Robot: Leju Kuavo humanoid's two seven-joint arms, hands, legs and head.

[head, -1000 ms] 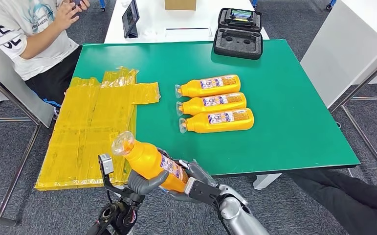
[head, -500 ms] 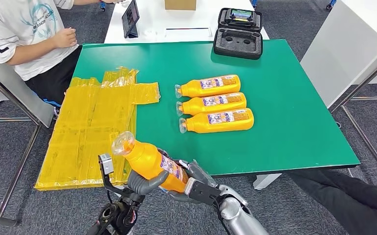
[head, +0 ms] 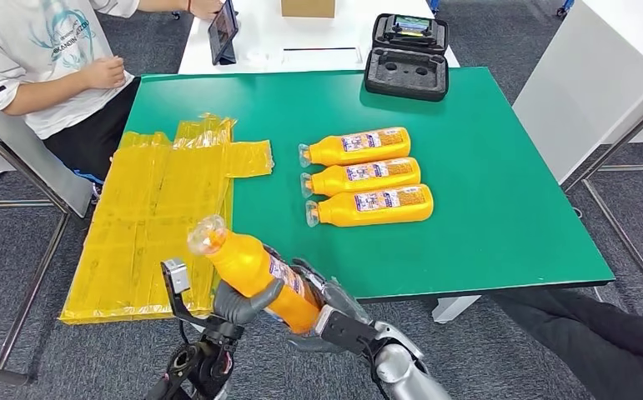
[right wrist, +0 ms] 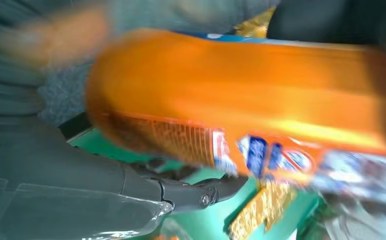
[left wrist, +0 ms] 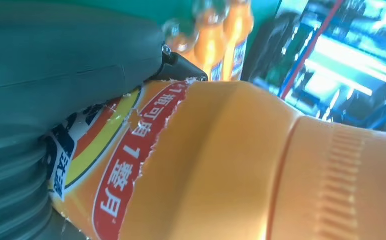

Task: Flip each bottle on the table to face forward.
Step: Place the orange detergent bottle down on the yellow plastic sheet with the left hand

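Note:
An orange bottle (head: 253,271) with a clear cap is held tilted in the air, just in front of the green table's (head: 484,183) near edge, cap pointing up and to the left. My left hand (head: 238,302) grips it from below around the middle. My right hand (head: 333,302) holds its base end. Up close, the left wrist view shows the bottle's (left wrist: 231,165) torn label beside my left hand (left wrist: 55,65). The right wrist view is blurred, with the bottle (right wrist: 241,100) above my right hand (right wrist: 130,185). Three more orange bottles (head: 358,146) (head: 364,176) (head: 374,205) lie side by side on the table, caps pointing left.
A pile of yellow plastic bags (head: 159,208) overhangs the table's left side. A black case (head: 407,58) sits at the far edge. A person (head: 34,58) sits at the far left, one hand reaching to a tablet (head: 222,29) on the white table behind.
Both hands and the held bottle have shifted slightly. The person's arm has reached over to the tablet.

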